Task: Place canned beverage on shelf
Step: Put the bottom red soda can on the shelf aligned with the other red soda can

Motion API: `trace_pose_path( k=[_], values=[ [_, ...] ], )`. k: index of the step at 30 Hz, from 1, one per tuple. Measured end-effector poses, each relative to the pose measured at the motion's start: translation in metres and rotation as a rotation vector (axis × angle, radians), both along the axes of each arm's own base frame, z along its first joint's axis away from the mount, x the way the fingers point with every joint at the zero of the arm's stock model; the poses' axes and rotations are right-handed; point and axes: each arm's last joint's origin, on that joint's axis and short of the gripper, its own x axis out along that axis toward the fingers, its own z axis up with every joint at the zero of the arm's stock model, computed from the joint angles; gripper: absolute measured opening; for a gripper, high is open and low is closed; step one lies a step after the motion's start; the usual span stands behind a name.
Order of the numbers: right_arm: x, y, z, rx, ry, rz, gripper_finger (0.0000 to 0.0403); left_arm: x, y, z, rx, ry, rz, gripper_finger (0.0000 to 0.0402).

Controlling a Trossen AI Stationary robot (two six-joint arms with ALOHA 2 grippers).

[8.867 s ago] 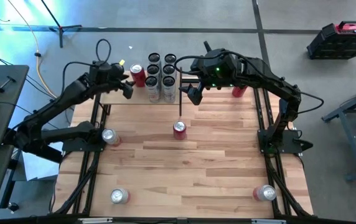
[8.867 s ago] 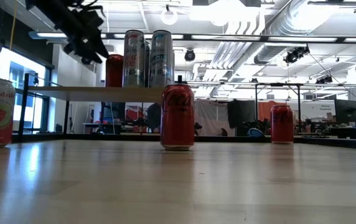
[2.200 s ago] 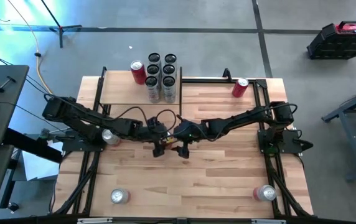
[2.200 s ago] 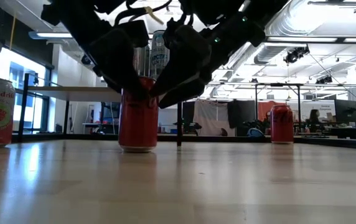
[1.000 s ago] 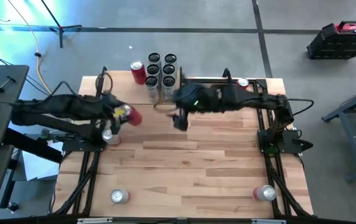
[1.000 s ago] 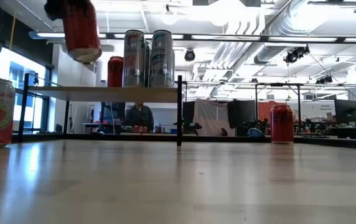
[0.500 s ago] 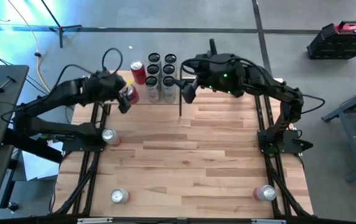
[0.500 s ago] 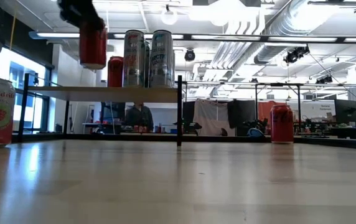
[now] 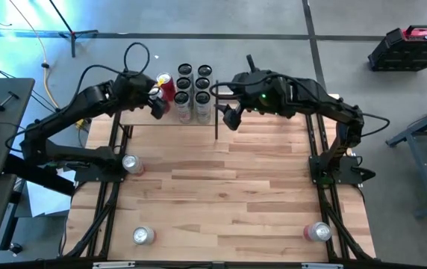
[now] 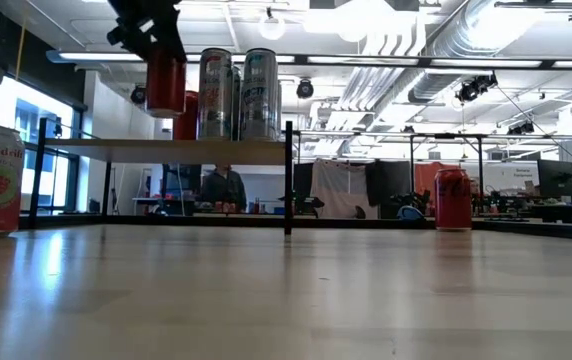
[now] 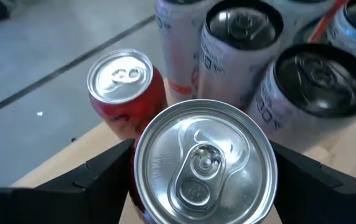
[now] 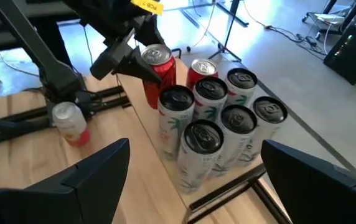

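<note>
My left gripper [image 9: 154, 103] is shut on a red canned beverage [image 10: 166, 82] with a silver top [image 11: 204, 165]. It holds the can above the shelf [image 9: 145, 116], a light-wood board on black posts at the table's far left. On the shelf stand another red can [image 11: 127, 93] and several tall white cans [image 12: 218, 127], just beyond the held one. My right gripper [image 9: 230, 116] hovers open and holding nothing, right of the shelf's corner post [image 9: 216, 112]. My left gripper pinches the red can's upper wall [image 11: 137, 186] between its two fingers, one finger [image 11: 100, 174] on each of two opposite sides. The fingers come slanting down from the table's left. The can is upright, its bottom [image 10: 166, 110] clear of the shelf board.
A red can [image 10: 453, 198] stands at the table's far right. A pink-and-silver can [image 9: 130, 163] stands by the left edge. Two more cans stand near the front corners [image 9: 142, 236] [image 9: 318, 232]. The middle of the tabletop [image 9: 221, 194] is bare wood.
My left gripper has carried the red can toward the far edge and to the right, over the shelf and up to the cans there. The can was tilted and now stands upright. My right gripper has risen and gone toward the far edge, still open.
</note>
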Motion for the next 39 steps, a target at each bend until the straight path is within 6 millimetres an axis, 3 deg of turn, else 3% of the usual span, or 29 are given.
trace_pose_path(
  k=[7, 17, 39],
  values=[
    [-0.001, -0.001, -0.001, -0.036, 0.038, 0.024, 0.0349, -0.007, 0.002, -0.018, -0.003, -0.053, 0.065, 0.0299],
    [-0.001, -0.015, 0.0, -0.034, 0.021, 0.008, 0.0349, 0.007, 0.024, -0.034, -0.088, -0.063, 0.082, 0.0299],
    [0.0, -0.016, 0.0, -0.013, 0.015, 0.024, 0.0349, 0.009, 0.036, -0.039, -0.106, -0.067, 0.142, 0.0305]
  ],
)
